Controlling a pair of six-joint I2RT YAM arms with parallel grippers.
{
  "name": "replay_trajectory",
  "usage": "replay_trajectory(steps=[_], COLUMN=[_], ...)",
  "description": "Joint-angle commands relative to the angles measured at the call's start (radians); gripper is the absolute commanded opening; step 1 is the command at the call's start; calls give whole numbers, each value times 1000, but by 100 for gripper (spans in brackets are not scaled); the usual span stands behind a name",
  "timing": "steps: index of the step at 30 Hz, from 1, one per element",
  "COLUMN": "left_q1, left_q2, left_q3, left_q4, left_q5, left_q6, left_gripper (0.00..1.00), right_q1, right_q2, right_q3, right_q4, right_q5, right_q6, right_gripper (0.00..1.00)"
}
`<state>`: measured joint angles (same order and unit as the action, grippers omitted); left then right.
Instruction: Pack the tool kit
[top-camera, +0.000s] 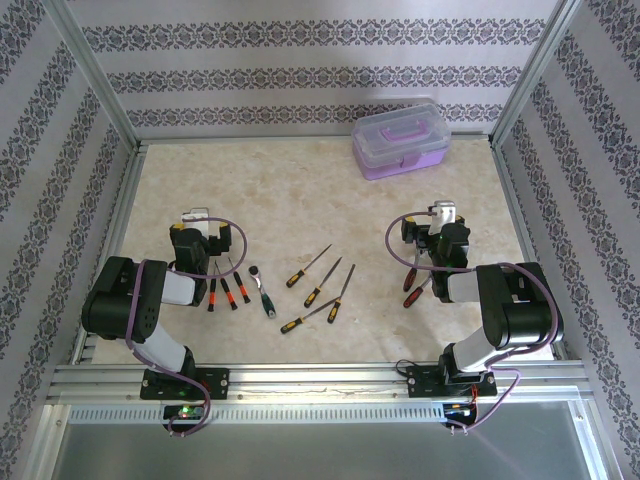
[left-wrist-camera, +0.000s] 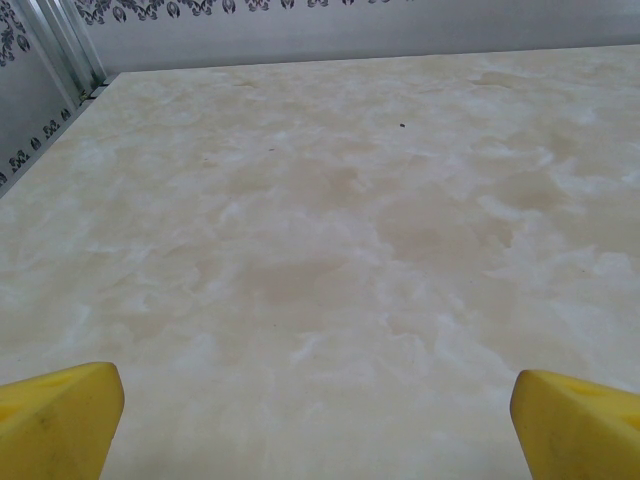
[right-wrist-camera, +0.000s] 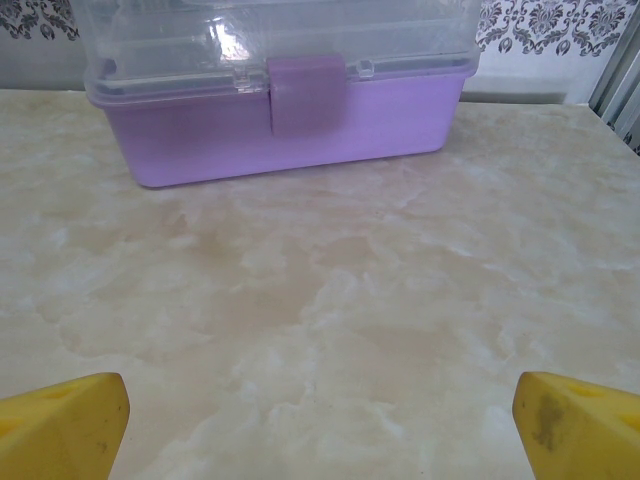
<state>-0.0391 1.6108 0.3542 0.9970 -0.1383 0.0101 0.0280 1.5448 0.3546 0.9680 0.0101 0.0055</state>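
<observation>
Lilac tool kit (top-camera: 400, 143) on my cream-marbled counter (top-camera: 300, 190).
I see its clear lid, purple handle; screwdrivers (top-camera: 297, 277) handled orange-black and red-black; yellow jaws; grey damask-striped walls (top-camera: 320, 75).

The tool kit box (top-camera: 400, 145), a lilac base under a clear lid with a purple handle, stands shut and latched well ahead of the right gripper (top-camera: 441, 214). Three red-handled screwdrivers (top-camera: 226, 290) and a green-handled ratchet (top-camera: 263, 290) lie just behind the left gripper (top-camera: 198, 220). Four orange-and-black screwdrivers (top-camera: 323, 282) are scattered between the grippers. Two red-handled tools (top-camera: 410, 280) lie just behind the right one.
</observation>
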Motion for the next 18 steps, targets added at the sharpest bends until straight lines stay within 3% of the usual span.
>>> replay_trajectory(steps=[1, 9, 14, 18], left_q1=[7, 21, 22, 21], left_q2=[-17, -19, -23, -139], left_q3=[16, 22, 8, 12], left_q4=[-9, -22, -1, -103], left_q5=[8, 38, 2, -23], left_q6=[-16, -25, -37, -41], left_gripper=[99, 99, 99, 99], right_q1=[-10, -16, -7, 16], right_q2=[-5, -5, -10, -76], right_q3=[14, 15, 15, 43], right_q4=[14, 10, 10, -97], right_q5=[3, 10, 31, 68], right_q6=[17, 28, 23, 5], right_gripper=[98, 98, 98, 98])
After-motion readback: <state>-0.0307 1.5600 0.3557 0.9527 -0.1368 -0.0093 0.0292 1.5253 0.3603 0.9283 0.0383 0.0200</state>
